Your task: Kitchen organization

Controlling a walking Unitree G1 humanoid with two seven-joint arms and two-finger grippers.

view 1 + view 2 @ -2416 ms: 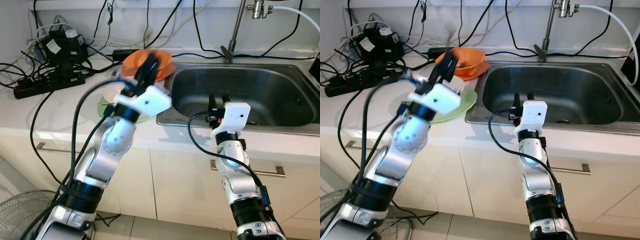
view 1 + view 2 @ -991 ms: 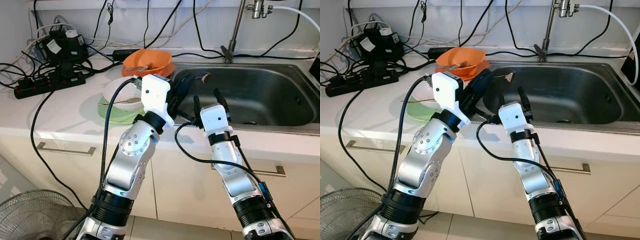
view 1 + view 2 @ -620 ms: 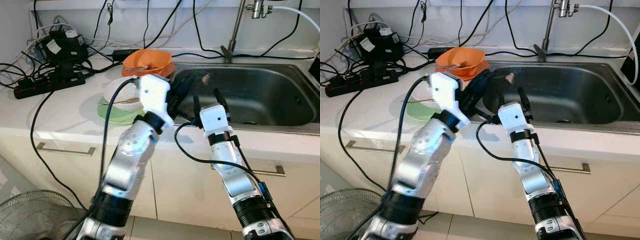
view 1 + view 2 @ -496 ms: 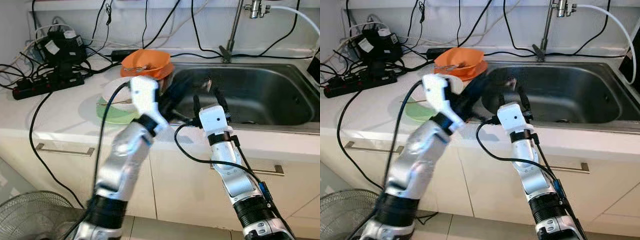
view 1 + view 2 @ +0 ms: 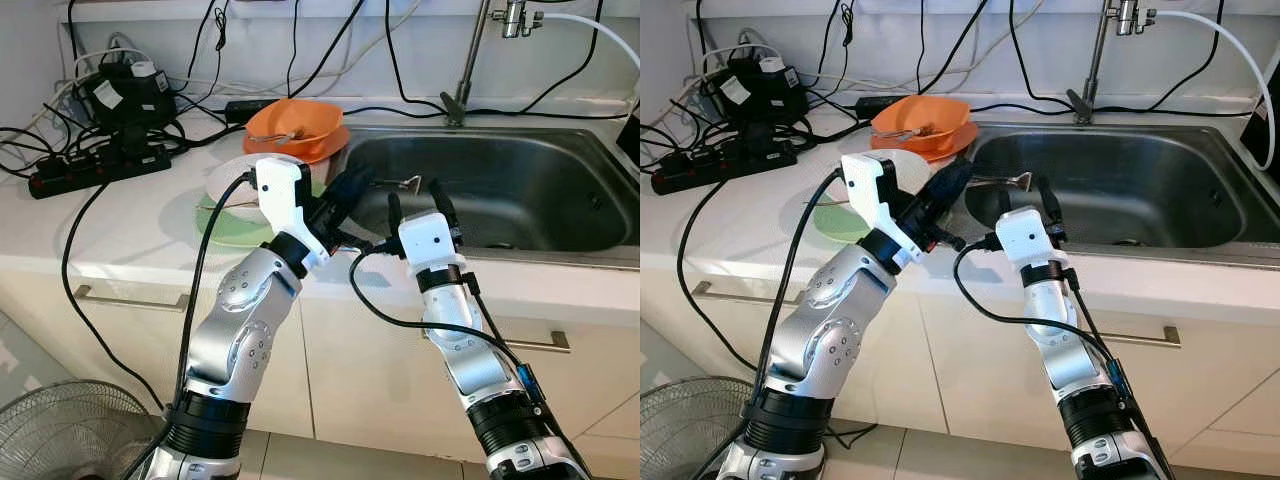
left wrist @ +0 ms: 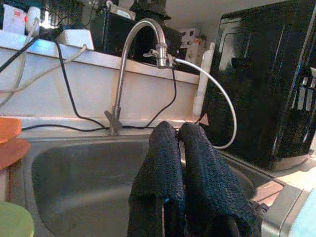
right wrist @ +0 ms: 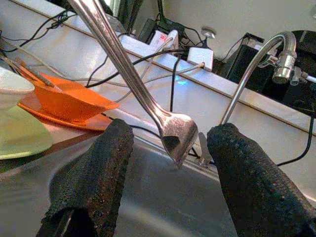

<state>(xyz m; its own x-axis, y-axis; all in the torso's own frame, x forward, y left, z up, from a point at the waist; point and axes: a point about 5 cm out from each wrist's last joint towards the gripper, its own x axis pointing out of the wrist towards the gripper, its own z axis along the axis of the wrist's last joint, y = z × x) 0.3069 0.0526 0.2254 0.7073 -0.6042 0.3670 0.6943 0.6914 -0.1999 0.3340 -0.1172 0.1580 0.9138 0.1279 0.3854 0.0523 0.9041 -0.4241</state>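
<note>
My left gripper (image 5: 348, 188) hangs over the left rim of the steel sink (image 5: 520, 215), shut on the handle of a metal spoon (image 5: 1004, 180). The spoon lies nearly level and points right, over the basin. My right gripper (image 5: 416, 197) points forward at the sink's front edge, open. In the right wrist view the spoon's head (image 7: 176, 134) sits in the gap between the two black fingers (image 7: 94, 177), touching neither. In the left wrist view the left gripper (image 6: 178, 129) has its fingers pressed together.
An orange bowl (image 5: 296, 120) with utensils sits on an orange plate behind the left arm. A white bowl (image 5: 232, 180) rests on a green plate (image 5: 222, 228). Power strips and cables (image 5: 100, 150) crowd the counter's left. The faucet (image 5: 468, 60) rises behind the sink. A fan (image 5: 50, 430) stands on the floor.
My left arm swung from the orange bowl to the sink with the spoon, then lowered it level. My right gripper opened around the spoon's head.
</note>
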